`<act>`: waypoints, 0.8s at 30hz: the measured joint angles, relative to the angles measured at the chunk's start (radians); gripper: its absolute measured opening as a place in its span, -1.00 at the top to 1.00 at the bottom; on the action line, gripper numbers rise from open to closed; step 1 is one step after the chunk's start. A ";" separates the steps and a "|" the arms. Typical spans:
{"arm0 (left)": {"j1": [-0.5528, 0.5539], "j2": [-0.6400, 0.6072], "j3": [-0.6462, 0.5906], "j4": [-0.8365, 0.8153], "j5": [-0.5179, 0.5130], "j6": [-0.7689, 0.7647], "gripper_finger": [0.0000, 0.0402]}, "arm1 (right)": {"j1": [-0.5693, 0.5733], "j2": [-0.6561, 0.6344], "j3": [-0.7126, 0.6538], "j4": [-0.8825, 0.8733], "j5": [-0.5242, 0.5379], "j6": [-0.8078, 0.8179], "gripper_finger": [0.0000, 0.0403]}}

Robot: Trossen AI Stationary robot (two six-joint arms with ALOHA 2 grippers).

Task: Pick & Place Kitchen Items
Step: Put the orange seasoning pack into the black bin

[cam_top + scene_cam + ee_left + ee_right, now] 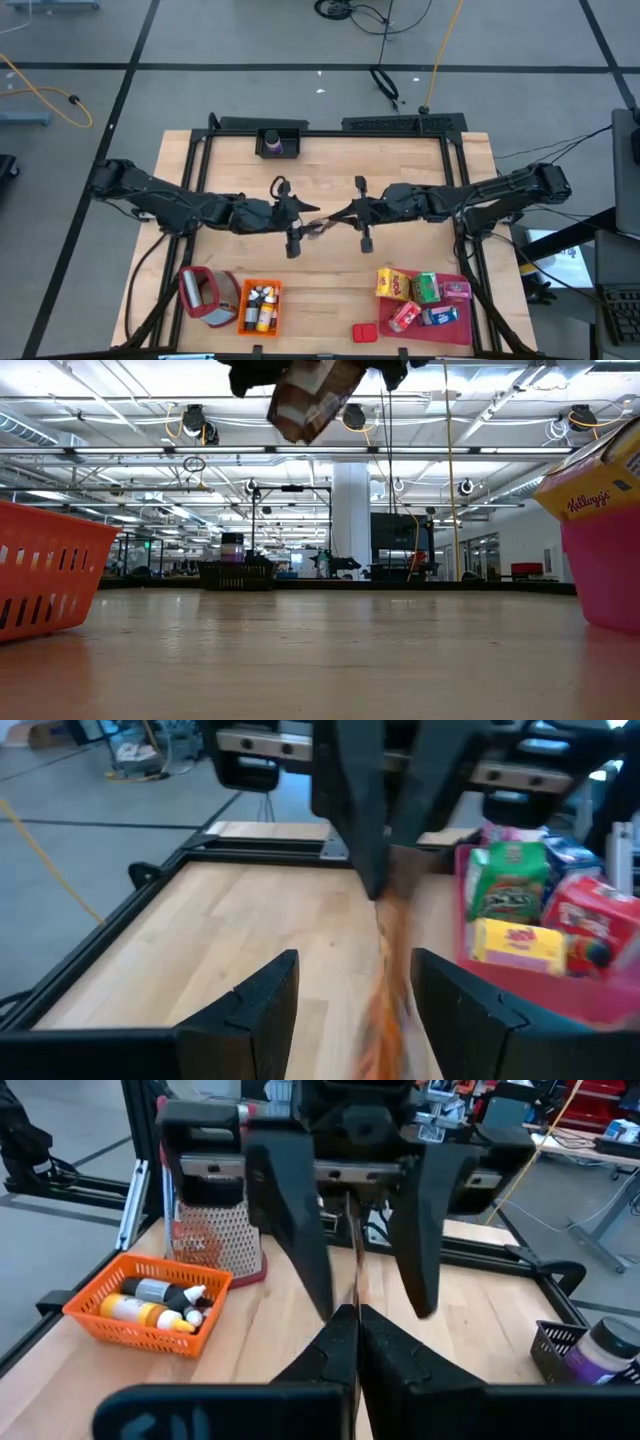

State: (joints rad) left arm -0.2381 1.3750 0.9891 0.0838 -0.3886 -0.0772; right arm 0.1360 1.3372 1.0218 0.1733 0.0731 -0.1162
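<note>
A pale, wood-grained tabletop carries an orange slatted plastic crate of white-capped and orange bottles. The flat pink-red tray holds a yellow box, a green box and a red box. Overhead hangs a brown and white packet.

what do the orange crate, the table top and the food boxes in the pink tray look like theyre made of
Crate: likely moulded plastic, matte orange, with slotted walls. Table top: wood, pale, with visible grain and plank seams, a light sheen. Food boxes: probably printed cardboard, glossy, with sharp folded edges and brand graphics. Tray: seems smooth pink plastic.
</note>
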 joint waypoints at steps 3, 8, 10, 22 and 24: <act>0.018 0.024 0.001 0.025 0.000 -0.006 0.08 | 0.000 0.001 0.000 -0.005 0.000 -0.003 1.00; 0.033 0.027 0.001 0.023 0.024 -0.007 0.47 | 0.000 0.000 0.000 -0.023 0.001 -0.004 1.00; 0.034 0.027 0.001 0.023 0.028 0.000 0.69 | 0.000 0.000 0.000 -0.029 0.003 -0.005 1.00; 0.037 0.026 0.001 0.017 -0.009 0.017 1.00 | -0.001 0.001 0.000 -0.028 0.025 -0.004 0.99; 0.038 0.026 0.002 0.007 -0.031 0.019 1.00 | 0.000 0.001 0.000 -0.036 0.052 0.003 0.96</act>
State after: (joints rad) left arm -0.2003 1.4014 0.9909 0.0906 -0.4200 -0.0579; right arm 0.1356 1.3380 1.0218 0.1370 0.1255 -0.1135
